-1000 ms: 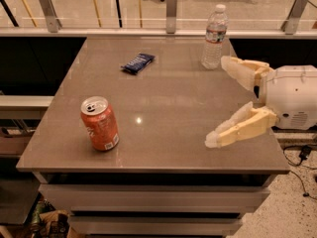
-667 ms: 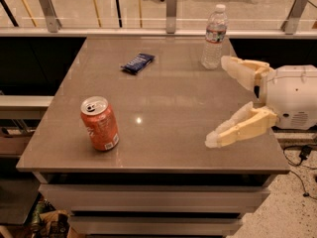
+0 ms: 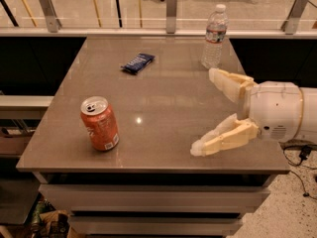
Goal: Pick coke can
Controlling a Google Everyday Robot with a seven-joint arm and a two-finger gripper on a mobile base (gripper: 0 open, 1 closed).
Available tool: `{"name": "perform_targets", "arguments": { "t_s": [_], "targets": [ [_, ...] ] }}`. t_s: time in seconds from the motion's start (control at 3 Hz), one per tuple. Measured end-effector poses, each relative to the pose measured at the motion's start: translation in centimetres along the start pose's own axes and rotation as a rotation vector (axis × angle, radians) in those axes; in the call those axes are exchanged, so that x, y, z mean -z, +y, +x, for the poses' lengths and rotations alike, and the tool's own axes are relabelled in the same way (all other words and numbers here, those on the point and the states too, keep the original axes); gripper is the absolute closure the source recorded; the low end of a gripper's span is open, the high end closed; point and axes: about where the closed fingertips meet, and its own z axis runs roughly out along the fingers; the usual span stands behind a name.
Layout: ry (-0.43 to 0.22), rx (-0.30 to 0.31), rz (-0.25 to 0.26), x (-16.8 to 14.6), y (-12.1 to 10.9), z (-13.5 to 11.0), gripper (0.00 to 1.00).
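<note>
The coke can [image 3: 100,124] is orange-red with a silver pull-tab top and stands upright near the front left of the grey table [image 3: 158,83]. My gripper [image 3: 204,112] comes in from the right over the table's front right part. Its two cream fingers [image 3: 223,138] are spread wide apart with nothing between them. The can is well to the left of the gripper, apart from it.
A clear plastic water bottle [image 3: 214,36] stands at the table's back right, just behind the gripper's upper finger. A flat dark blue snack packet [image 3: 138,62] lies at the back middle. A glass railing runs behind the table. Drawers sit below the front edge.
</note>
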Motion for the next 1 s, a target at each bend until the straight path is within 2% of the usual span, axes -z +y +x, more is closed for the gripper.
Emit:
{"name": "perform_targets", "arguments": {
  "t_s": [0.33, 1.0],
  "targets": [
    [-0.018, -0.013, -0.004, -1.8, 0.4, 1.0, 0.0],
    [0.026, -0.004, 0.03, -5.5, 0.5, 3.3, 0.0]
  ]
}}
